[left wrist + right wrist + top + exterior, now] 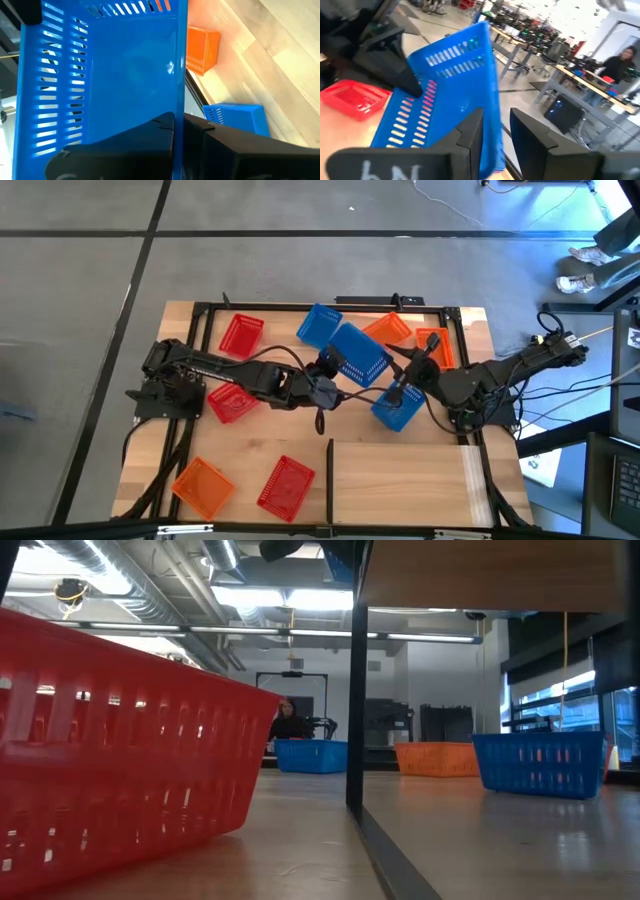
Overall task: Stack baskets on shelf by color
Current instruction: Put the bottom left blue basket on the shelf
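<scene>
We saw the baskets scattered over the pale planked shelf (400,480), whose black metal rails framed smooth wood. At the board's centre a blue basket (358,352) of glossy plastic with slotted walls hung tilted, empty, with the left gripper (328,366) clamped tight on its wall; the left wrist view showed both dark fingers pinching that thin wall. Toward four o'clock of it, a second blue basket lay unheld, while the right gripper (399,391), part open, straddled the rim of the centre one, one finger on each side of the wall in the right wrist view. A third blue basket (319,324) lay at eleven o'clock of the centre one. Two orange baskets (388,330) sat at the far edge around one o'clock, the farther right one (434,346) partly under the right arm. Red baskets lay at ten o'clock (241,335), nine o'clock (232,402) and seven o'clock (285,486), and an orange one (202,486) sat at the near left corner. All visible baskets held nothing.
</scene>
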You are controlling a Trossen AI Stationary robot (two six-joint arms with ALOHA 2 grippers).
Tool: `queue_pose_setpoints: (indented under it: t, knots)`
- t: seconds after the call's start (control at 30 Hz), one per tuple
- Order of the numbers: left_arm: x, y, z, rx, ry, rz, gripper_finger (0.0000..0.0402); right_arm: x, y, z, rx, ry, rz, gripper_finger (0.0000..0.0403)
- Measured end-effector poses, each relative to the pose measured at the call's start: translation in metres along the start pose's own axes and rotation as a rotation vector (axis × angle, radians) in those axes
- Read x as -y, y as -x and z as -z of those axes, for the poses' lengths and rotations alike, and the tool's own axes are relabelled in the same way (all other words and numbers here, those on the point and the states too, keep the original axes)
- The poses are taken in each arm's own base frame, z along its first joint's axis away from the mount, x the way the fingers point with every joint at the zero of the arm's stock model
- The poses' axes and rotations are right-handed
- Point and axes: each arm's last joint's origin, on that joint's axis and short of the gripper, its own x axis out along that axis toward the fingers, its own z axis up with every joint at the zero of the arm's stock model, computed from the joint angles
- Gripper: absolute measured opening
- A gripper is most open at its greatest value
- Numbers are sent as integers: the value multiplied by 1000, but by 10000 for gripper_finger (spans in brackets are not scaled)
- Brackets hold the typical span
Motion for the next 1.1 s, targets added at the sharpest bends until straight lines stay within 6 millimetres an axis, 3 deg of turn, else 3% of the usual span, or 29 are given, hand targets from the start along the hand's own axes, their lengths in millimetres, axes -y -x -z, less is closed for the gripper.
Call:
queue_pose_setpoints:
  t: [0.33, 0.57, 0.93, 1.1]
  knots:
    - [1, 4, -4, 17, 6, -10, 0, 5, -11, 9, -62, -55, -15, 92]
    - [1, 5, -5, 19, 13, -9, 0, 5, -12, 9, -59, -66, -42, 11]
    - [1, 5, -5, 19, 7, -10, 2, 5, -12, 9, -58, -121, -66, 5]
    - [0, 4, -4, 18, 15, -14, 27, 4, -12, 8, -58, -154, -74, 4]
